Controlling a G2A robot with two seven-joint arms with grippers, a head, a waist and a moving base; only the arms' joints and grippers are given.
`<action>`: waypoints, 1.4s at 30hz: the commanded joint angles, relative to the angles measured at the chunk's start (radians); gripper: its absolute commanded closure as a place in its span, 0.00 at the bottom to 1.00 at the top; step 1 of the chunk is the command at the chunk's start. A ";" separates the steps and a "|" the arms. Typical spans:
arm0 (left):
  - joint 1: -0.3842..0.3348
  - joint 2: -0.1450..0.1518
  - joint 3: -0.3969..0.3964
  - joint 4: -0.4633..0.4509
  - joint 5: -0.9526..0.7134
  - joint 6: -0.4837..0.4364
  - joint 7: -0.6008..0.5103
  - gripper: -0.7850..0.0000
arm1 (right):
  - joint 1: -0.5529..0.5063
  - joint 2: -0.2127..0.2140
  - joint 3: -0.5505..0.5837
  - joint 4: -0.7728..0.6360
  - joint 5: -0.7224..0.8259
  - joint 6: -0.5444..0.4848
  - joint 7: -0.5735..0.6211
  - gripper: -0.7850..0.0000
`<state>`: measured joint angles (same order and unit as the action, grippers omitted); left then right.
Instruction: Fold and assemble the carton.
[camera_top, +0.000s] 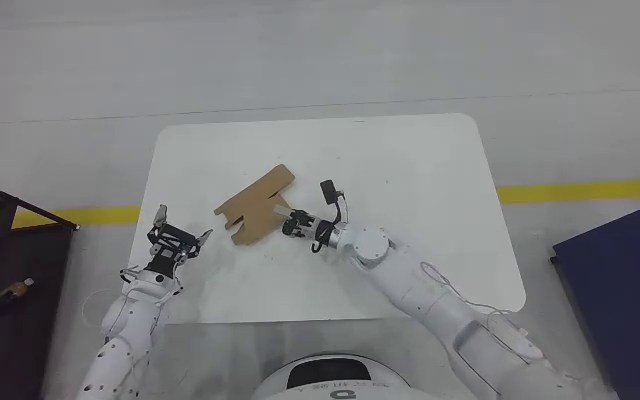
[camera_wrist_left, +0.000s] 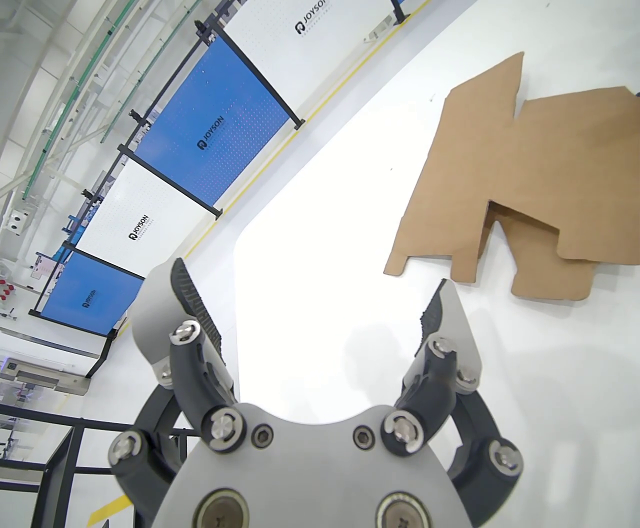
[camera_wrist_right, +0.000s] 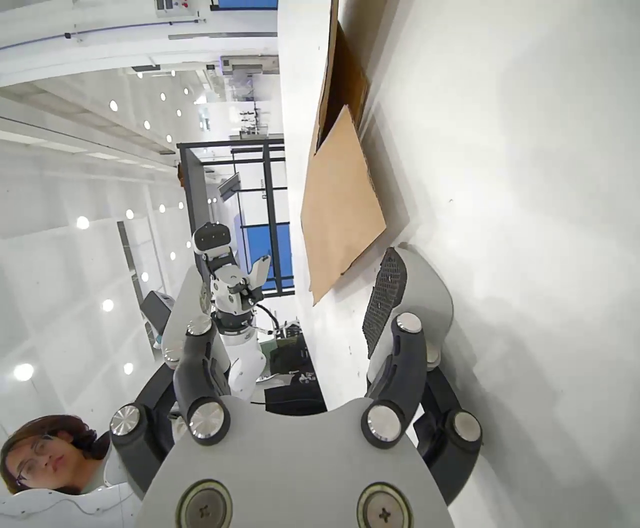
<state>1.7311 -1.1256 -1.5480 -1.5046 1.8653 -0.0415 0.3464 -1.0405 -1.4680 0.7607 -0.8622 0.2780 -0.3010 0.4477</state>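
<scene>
On table (camera_top: 420, 180), flat carton (camera_top: 256, 203) runs near-left to far-right; left tool (camera_top: 180, 237), right tool (camera_top: 290, 222) released.

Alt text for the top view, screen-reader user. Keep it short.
A brown carton blank lies flat near the middle of a white table. The right gripper, open, sits at its edge. The left gripper, also open, sits apart from it near the table's left side.

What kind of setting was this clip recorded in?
Probably a large industrial hall or robot test floor: yellow lane lines on a pale floor, blue and white partition panels on black frames, and a high ceiling with round lights.
</scene>
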 joint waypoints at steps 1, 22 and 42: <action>0.001 0.000 0.001 -0.001 0.001 -0.001 0.001 0.00 | 0.003 -0.006 0.001 0.011 0.017 -0.002 -0.006 0.23; 0.015 -0.001 -0.009 -0.014 0.003 -0.006 0.006 0.00 | 0.069 -0.077 -0.047 0.145 -0.024 -0.035 -0.068 1.00; 0.011 0.003 -0.019 -0.036 -0.013 -0.081 0.032 0.00 | -0.145 0.065 0.221 -0.191 -0.150 -0.268 0.071 1.00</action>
<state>1.7422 -1.1229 -1.5673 -1.5409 1.8526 -0.1220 0.3782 -1.1893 -1.4019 0.9832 -1.0973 0.1257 -0.5679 0.5183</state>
